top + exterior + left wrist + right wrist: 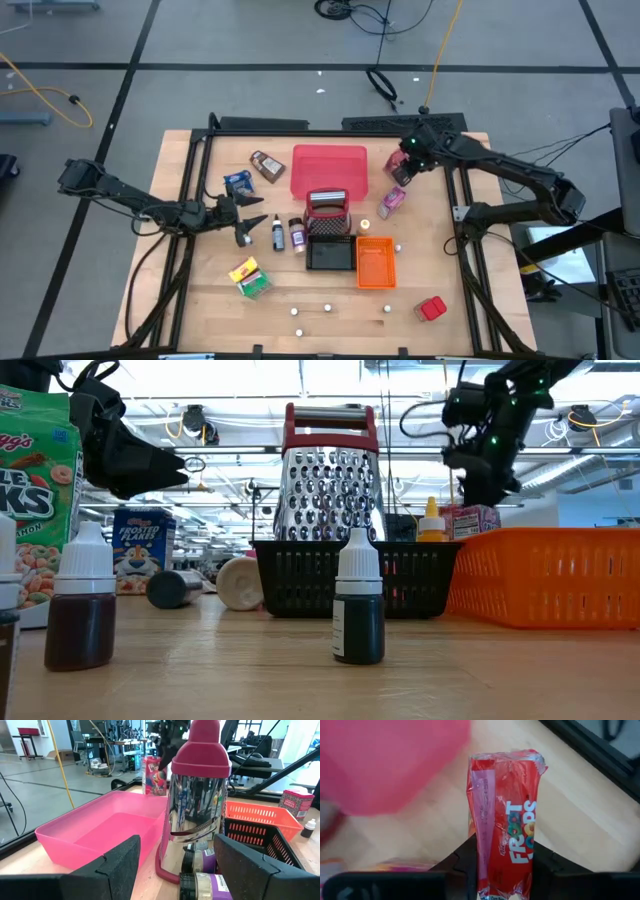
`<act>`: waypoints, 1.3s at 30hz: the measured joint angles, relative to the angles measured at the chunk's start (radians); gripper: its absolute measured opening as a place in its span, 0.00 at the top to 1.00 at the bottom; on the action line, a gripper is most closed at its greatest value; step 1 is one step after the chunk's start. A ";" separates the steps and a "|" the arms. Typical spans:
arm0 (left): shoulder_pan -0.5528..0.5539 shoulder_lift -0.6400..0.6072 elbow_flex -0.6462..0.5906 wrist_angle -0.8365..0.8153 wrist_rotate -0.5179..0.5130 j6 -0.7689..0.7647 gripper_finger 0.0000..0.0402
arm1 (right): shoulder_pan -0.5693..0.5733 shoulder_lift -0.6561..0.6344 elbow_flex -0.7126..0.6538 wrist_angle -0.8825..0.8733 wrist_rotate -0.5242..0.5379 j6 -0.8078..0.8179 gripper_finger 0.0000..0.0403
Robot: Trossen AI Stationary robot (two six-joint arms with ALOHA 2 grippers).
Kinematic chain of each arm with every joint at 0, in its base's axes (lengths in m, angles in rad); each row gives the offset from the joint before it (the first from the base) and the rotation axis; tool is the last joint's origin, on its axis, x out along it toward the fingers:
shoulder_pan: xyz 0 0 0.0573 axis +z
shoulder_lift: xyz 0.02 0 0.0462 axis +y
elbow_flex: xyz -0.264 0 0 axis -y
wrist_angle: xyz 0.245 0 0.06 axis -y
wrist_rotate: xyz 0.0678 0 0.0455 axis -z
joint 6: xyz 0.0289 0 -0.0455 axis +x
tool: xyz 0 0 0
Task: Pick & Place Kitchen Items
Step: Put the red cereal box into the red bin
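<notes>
On the left of the bench (200, 290), the left gripper (243, 222) is held well above the wood with its jaws spread wide and empty. Just beside it on the right lie two small dark bottles (287, 234), and past them the steel grater (327, 208) rises at the far end of the black wire basket (330, 255). A blue cereal pack (238, 182) and a brown pouch (267, 165) lie on the far side of this gripper, a yellow-green box (250, 277) on its near side.

In the middle sits the red tray (329, 167), and to the right of the basket the orange bin (375, 262). Tiny white pieces (311, 312) dot the near edge, with a small red box (431, 309) near the right corner.

On the right, the right gripper (403, 168) holds the red Froot Loops pack (502, 825) between closed jaws, just off the tray's right edge, lifted clear of the bench in the low view. The pack's long axis runs straight out from the jaws. A pink pouch (391, 200) lies just near of it.

The tray lies directly left of the held pack, so the right arm looks far better placed for that drop. The bottles sit closest to the left jaws.
</notes>
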 joint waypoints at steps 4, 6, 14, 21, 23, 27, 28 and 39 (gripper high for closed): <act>0.000 0.000 0.000 0.000 0.000 0.000 0.36 | 0.002 0.000 0.053 0.000 0.001 -0.004 0.75; 0.000 0.000 0.000 0.000 0.000 0.000 0.36 | 0.002 0.000 0.082 0.003 0.001 -0.007 0.75; 0.000 0.000 0.000 0.000 -0.002 0.000 0.36 | 0.020 0.000 0.128 0.100 -0.131 -0.002 0.75; 0.000 0.000 0.000 0.001 -0.003 0.000 0.36 | 0.076 0.039 0.128 0.209 -0.156 0.000 0.75; 0.000 0.000 0.000 0.002 -0.003 0.000 0.36 | 0.086 0.064 0.128 0.249 -0.156 0.000 0.75; 0.000 0.000 0.000 0.003 -0.004 0.000 0.36 | 0.090 0.124 0.148 0.265 -0.156 0.000 0.75; 0.000 0.000 0.000 0.003 -0.004 0.000 0.36 | 0.090 0.139 0.158 0.268 -0.155 0.000 0.75; 0.000 0.000 0.000 0.004 -0.004 0.000 0.36 | 0.087 0.306 0.263 0.266 -0.151 -0.011 0.75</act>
